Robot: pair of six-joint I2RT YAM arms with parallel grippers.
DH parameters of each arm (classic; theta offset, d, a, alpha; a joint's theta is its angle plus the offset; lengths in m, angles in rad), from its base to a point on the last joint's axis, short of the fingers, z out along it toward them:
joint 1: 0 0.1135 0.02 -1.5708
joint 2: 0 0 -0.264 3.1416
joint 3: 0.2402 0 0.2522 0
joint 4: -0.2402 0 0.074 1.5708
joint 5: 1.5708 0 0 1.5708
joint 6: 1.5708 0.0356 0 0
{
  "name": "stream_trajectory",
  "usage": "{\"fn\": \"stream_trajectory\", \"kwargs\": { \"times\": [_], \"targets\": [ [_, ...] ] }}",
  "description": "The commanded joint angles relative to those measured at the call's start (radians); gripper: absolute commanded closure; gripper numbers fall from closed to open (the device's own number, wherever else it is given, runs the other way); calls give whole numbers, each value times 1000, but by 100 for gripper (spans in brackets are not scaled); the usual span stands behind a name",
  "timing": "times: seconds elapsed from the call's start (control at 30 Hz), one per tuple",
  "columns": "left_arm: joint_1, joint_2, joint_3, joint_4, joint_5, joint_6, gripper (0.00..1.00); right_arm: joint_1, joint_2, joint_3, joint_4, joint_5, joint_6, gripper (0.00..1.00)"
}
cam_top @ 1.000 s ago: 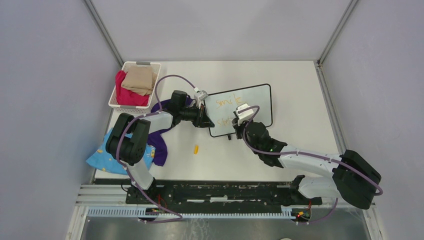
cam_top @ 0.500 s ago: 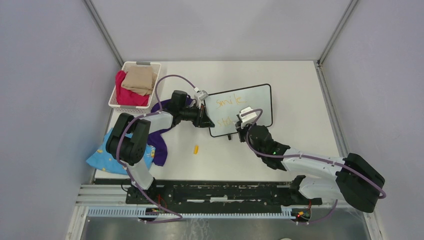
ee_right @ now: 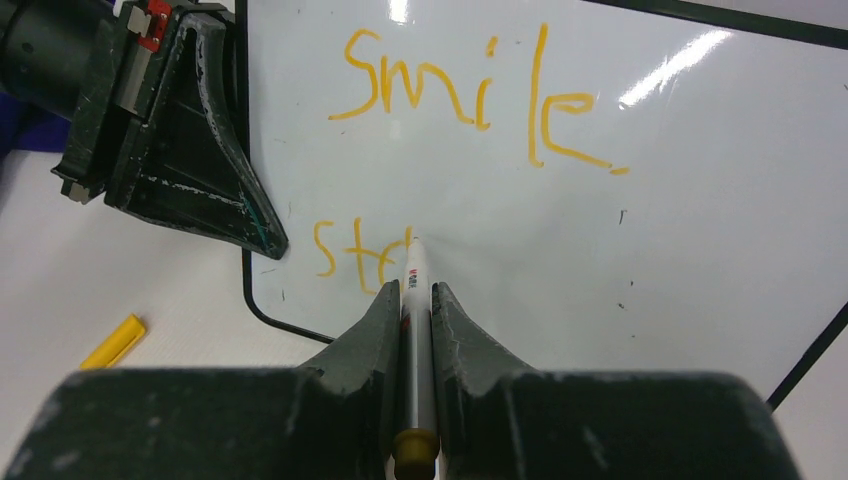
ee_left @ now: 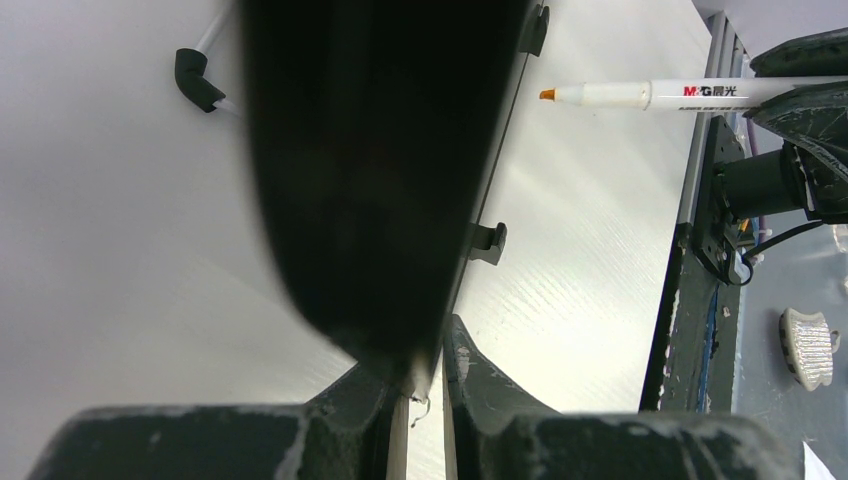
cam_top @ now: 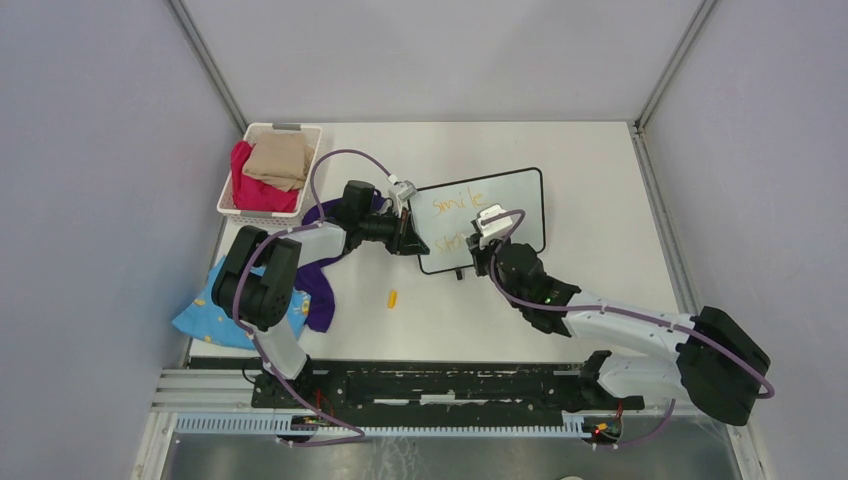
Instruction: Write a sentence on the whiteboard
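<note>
The whiteboard [cam_top: 505, 200] stands propped up on the table, black-framed. In the right wrist view the board [ee_right: 700, 220] carries the sentence in orange: "smile" [ee_right: 470, 95] above, and below it only "st" plus a partial stroke [ee_right: 360, 255]. My right gripper [ee_right: 411, 290] is shut on a white orange-tipped pen [ee_right: 415, 330] whose tip is just off the board, right of "st". From above, this gripper [cam_top: 484, 250] is over the board's near left part. My left gripper [cam_top: 412, 238] is shut on the board's left edge. In its wrist view [ee_left: 425, 350] the frame edge [ee_left: 497, 160] runs up from its fingertips, and the pen [ee_left: 680, 93] shows.
A yellow pen cap [cam_top: 392, 297] lies on the table near the board's front corner and shows in the right wrist view [ee_right: 112, 341]. A white basket [cam_top: 250, 135] with clothes stands at the back left. Purple cloth [cam_top: 318, 290] and blue cloth [cam_top: 200, 315] lie at the left.
My right gripper has shifted the pen slightly upward. The left arm and the board have not moved.
</note>
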Motion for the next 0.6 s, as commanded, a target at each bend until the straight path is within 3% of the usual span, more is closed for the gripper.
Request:
{"fn": "stream_trajectory", "kwargs": {
  "times": [0.0,0.57],
  "targets": [
    [-37,52,-13,-124,-114,96,98,-6,24,57,44,9,-12,100],
    [-38,55,-10,-125,-115,96,98,-26,34,-4,42,21,8,100]
  ]
}}
